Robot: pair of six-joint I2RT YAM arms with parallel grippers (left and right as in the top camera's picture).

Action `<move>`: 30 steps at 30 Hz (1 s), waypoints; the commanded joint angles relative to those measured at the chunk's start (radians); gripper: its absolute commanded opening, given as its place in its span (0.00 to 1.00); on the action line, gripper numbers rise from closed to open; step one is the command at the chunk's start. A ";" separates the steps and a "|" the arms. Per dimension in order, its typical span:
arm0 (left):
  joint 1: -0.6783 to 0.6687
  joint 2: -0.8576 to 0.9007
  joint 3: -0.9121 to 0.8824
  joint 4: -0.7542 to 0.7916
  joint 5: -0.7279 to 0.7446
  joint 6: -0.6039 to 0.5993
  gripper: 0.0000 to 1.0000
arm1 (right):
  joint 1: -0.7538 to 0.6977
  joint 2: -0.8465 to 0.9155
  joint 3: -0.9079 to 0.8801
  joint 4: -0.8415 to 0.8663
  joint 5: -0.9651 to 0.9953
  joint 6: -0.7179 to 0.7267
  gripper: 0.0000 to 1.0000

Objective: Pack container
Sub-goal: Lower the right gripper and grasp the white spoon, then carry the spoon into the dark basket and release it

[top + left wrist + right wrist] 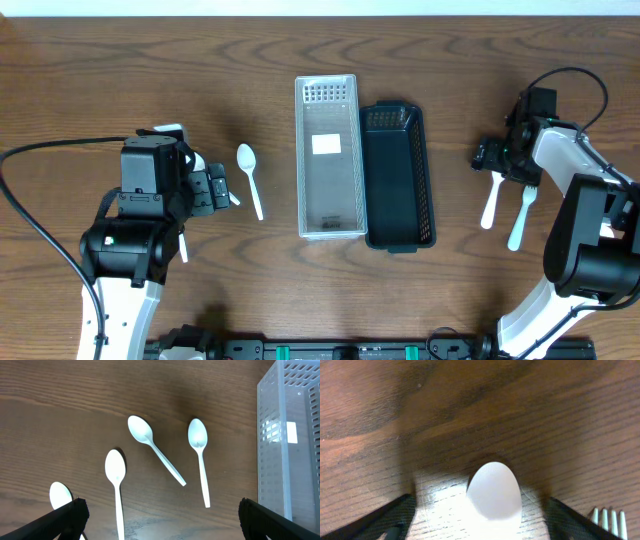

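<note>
Right wrist view: the right gripper (pixel 482 516) straddles a white plastic spoon (pixel 495 490), jaws apart, empty. Pinching its smooth bowl could squirt it away.

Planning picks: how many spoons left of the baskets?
4: one spoon nearest the clear basket, one slanted, one beside it, one at the frame's edge. Others may be hidden.
</note>
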 commanded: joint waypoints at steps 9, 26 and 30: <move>0.005 0.001 0.013 -0.002 -0.005 -0.012 0.98 | -0.006 0.019 -0.017 -0.019 -0.018 0.007 0.54; 0.005 0.001 0.013 -0.002 -0.005 -0.012 0.98 | -0.005 0.015 -0.015 -0.019 -0.018 0.008 0.13; 0.005 0.001 0.013 -0.002 -0.005 -0.012 0.98 | 0.013 -0.038 0.011 -0.049 -0.018 0.031 0.12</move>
